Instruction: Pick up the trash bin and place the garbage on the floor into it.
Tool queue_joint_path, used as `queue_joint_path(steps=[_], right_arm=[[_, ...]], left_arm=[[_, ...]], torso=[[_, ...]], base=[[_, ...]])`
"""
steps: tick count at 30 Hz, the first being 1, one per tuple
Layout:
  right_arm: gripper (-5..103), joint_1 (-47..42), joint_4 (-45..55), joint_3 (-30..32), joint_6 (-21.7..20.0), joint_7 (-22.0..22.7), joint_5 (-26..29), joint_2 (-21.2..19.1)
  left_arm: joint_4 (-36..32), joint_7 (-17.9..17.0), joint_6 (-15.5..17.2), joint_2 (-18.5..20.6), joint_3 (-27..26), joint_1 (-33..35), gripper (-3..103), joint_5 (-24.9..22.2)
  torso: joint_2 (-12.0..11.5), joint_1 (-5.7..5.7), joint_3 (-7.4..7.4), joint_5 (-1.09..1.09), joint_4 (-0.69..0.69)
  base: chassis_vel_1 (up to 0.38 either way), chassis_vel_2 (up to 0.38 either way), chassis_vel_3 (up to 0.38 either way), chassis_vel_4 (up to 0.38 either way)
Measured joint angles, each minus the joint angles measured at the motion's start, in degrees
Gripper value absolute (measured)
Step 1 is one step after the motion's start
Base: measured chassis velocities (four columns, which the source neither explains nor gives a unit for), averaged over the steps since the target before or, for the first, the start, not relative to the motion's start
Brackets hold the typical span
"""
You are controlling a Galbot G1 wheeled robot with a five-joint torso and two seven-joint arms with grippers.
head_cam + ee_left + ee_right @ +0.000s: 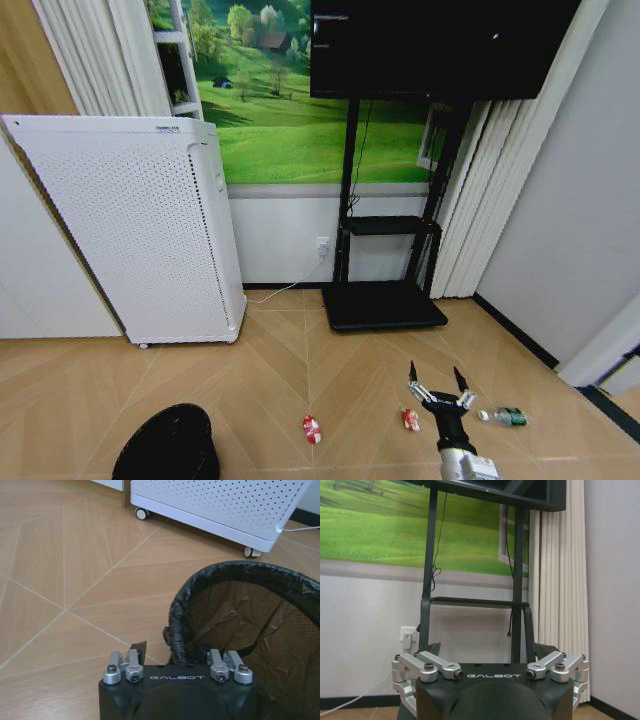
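At the near edge of the head view, the trash bin (pixel 168 444) is seen low on the robot's left, standing upright on the floor (pixel 300 370) with its mouth turned upward. In the left wrist view the left gripper (pixel 176 652) is placed low beside the bin, with one finger seen outside the mesh wall just beside the black liner; whether the fingers are closed on the bin cannot be told.

On the robot's right, the right gripper (pixel 437 378) is held above the floor with its fingers spread wide and nothing between them. In the right wrist view that gripper (pixel 487 647) is pointed level toward the far wall rather than down at the litter.

The garbage is scattered just beyond. One red-and-white piece (pixel 312 429) is laid between the bin and the right gripper, its long axis running roughly toward and away from the robot. A second red-and-white piece (pixel 410 419) is found just left of the gripper. The small clear bottle (pixel 505 416) is lying on its side to the gripper's right, its long axis across the view, its pale end toward the gripper.

Farther off, a white perforated appliance (pixel 140 230) on castors and a black TV stand (pixel 385 260) are set against the wall.
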Motion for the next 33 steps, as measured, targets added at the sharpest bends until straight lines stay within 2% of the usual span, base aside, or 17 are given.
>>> queue_joint_path(steps=[1,2,4,5,8,9,11,12,14,15,17,18,20,21,24,29,33], right_arm=[[100,-0.02,0.36,0.15,0.11,-0.24,0.64,-0.15],[100,-0.02,0.36,0.15,0.11,-0.24,0.64,-0.15],[100,-0.05,0.50,0.41,0.55,-0.60,1.15,-0.37],[100,-0.05,0.50,0.41,0.55,-0.60,1.15,-0.37],[100,-0.04,0.38,0.45,1.02,-0.79,1.34,-0.28],[100,-0.04,0.38,0.45,1.02,-0.79,1.34,-0.28],[100,0.31,0.15,0.66,0.90,-0.72,1.70,-0.22],[100,0.31,0.15,0.66,0.90,-0.72,1.70,-0.22],[100,0.79,-0.23,1.40,0.51,-0.37,1.99,-0.62],[100,0.79,-0.23,1.40,0.51,-0.37,1.99,-0.62],[100,0.83,-0.78,1.91,1.17,-0.35,1.92,-0.81],[100,0.83,-0.78,1.91,1.17,-0.35,1.92,-0.81],[100,0.79,-1.49,1.92,2.57,-0.41,1.34,-0.64],[100,0.79,-1.49,1.92,2.57,-0.41,1.34,-0.64],[100,0.63,-2.07,1.88,3.24,-1.32,-0.45,-0.51],[100,0.39,-2.09,0.96,3.50,-2.52,-1.60,-0.32],[100,0.16,-2.26,0.26,3.59,-2.77,-2.34,0.06]], left_arm=[[0.24,0.04,0.00,-0.04,0.15,-0.30,52,-0.49],[0.24,0.04,0.00,-0.04,0.15,-0.30,52,-0.49],[0.46,0.05,-0.04,-0.22,0.40,-0.70,41,-0.81],[0.46,0.05,-0.04,-0.22,0.40,-0.70,41,-0.81],[0.59,-0.02,-0.69,-0.43,0.47,-1.15,25,-1.81],[0.59,-0.02,-0.69,-0.43,0.47,-1.15,25,-1.81],[0.57,-0.19,-1.12,-0.43,0.20,-1.11,14,-2.22],[0.57,-0.19,-1.12,-0.43,0.20,-1.11,14,-2.22],[0.50,0.36,-2.93,-0.44,-0.19,-0.68,5,-2.44],[0.50,0.36,-2.93,-0.44,-0.19,-0.68,5,-2.44],[0.52,1.30,-6.38,-0.61,-0.84,-0.47,4,-2.45],[0.52,1.30,-6.38,-0.61,-0.84,-0.47,4,-2.45],[1.04,4.00,-11.34,-0.76,-2.53,-0.88,4,-1.39],[1.04,4.00,-11.34,-0.76,-2.53,-0.88,4,-1.39],[2.09,5.20,-15.98,-0.25,-6.30,-1.55,4,0.68],[2.05,5.88,-19.11,0.30,-9.82,-1.18,4,2.09],[1.82,6.33,-20.61,0.04,-10.54,-0.80,4,3.50]], torso=[[0.00,0.00,0.01,0.00,0.01],[0.00,0.00,0.01,0.00,0.01],[0.01,0.01,0.01,0.00,0.01],[0.01,0.01,0.01,0.00,0.01],[0.02,0.01,0.02,0.00,0.01],[0.02,0.01,0.02,0.00,0.01],[0.02,0.01,0.02,0.00,0.00],[0.02,0.01,0.02,0.00,0.00],[0.04,0.01,0.03,0.00,0.00],[0.04,0.01,0.03,0.00,0.00],[0.04,0.01,0.03,0.00,0.00],[0.04,0.01,0.03,0.00,0.00],[0.04,0.01,0.04,-0.02,0.01],[0.04,0.01,0.04,-0.02,0.01],[0.05,0.01,0.04,-0.02,0.01],[0.05,0.01,0.04,0.01,0.01],[0.06,0.02,0.04,0.00,0.01]], base=[[0.000,0.000,0.000,0.000],[0.000,0.000,0.000,0.000],[0.000,0.000,0.000,0.000],[0.000,0.000,0.000,0.000],[0.000,0.000,0.000,0.000],[0.000,0.000,0.000,0.000],[0.000,0.000,0.000,0.000],[0.000,0.000,0.000,0.000],[0.000,0.000,0.000,0.000],[0.000,0.000,0.000,0.000],[0.000,0.000,0.000,0.000],[0.000,0.000,0.000,0.000],[0.000,0.000,0.000,0.000],[0.000,0.000,0.000,0.000],[0.000,0.000,0.000,0.000],[0.000,0.000,0.000,0.000],[0.000,0.000,0.000,0.000]])
